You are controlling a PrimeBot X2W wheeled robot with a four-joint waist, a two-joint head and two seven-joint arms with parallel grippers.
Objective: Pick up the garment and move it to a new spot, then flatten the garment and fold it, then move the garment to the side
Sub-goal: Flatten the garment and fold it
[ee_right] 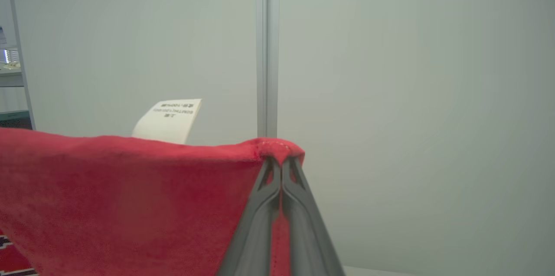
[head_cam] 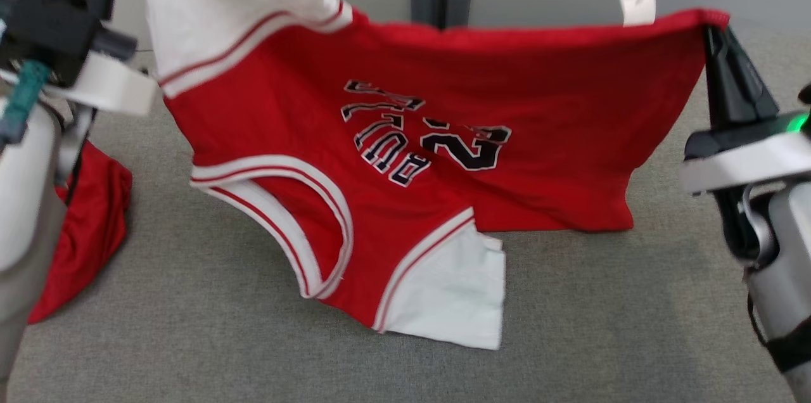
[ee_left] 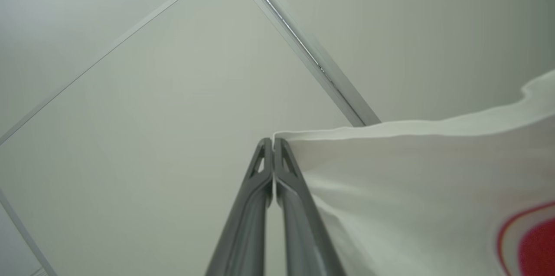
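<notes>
Spanning left-right, jersey (head_cam: pixel 405 137) hangs between left pincer (ee_left: pixel 273 143), clenched on its white corner, and right pincer (ee_right: pixel 282 164), clenched on its red corner; lower edge touches table (head_cam: pixel 602 339).

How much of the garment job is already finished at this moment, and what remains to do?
Done: the red and white short-sleeved jersey is picked up. In hand: the left tool pinches a white corner and the right tool a red corner, holding it spread over the grey table. Left: laying it down flat, folding it, moving it aside.
</notes>
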